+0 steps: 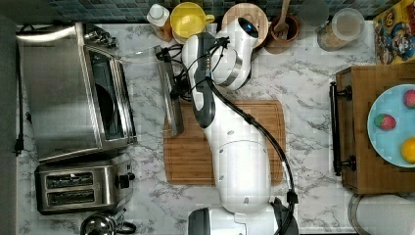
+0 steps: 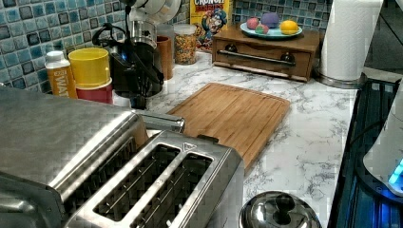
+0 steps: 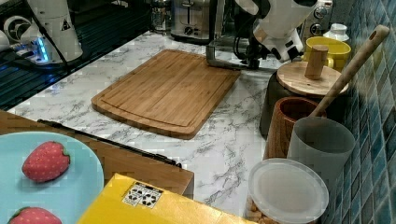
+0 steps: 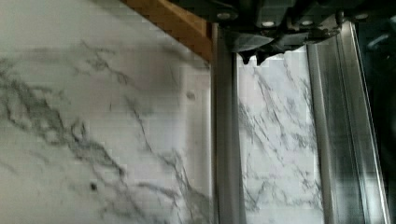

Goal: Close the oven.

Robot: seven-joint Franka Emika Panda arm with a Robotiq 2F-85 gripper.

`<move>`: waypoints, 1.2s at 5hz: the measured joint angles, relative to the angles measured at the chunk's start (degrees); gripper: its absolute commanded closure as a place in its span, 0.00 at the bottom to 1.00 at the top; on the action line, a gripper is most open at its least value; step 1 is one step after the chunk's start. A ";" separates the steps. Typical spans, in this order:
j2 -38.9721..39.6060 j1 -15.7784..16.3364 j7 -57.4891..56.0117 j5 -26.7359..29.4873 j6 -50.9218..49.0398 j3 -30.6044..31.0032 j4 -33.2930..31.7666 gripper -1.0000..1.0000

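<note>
You are looking at the oven [image 1: 63, 93] sitting at the top view's left on the marble counter [image 1: 303, 83], its door [image 1: 169, 93] hanging folded down flat, glass letting the marble show through. The door's bar handle [image 4: 226, 140] is lying over the board [image 1: 195, 156] edge, and the gripper [image 4: 254, 53] is hovering right at that handle near its end; fingertips [image 4: 246, 58] are sitting close together in the wrist view, but you cannot tell whether they are pinching anything. The toaster [image 1: 80, 188] is standing just beside the oven, toward the top view's bottom, slots empty. Open room is lying across the board and the bare marble to the top view's right of it. Along the tiled wall, containers are crowding: a yellow cup [image 1: 188, 20], a bottle [image 1: 159, 19], a lidded dark canister [image 3: 303, 81], a wooden cup [image 3: 292, 123] holding a spoon [image 3: 350, 70], and a jar [image 3: 285, 191] with cereal inside. At the top view's right a wooden box [image 1: 359, 142] is carrying a blue plate [image 1: 386, 142] with toy fruit.
</note>
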 measured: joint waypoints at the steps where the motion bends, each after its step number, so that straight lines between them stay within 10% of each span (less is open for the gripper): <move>1: -0.36 0.77 0.00 -0.03 0.67 -0.07 0.00 1.00; 6: -9.46 2.19 0.06 -0.73 4.43 0.79 -6.99 1.00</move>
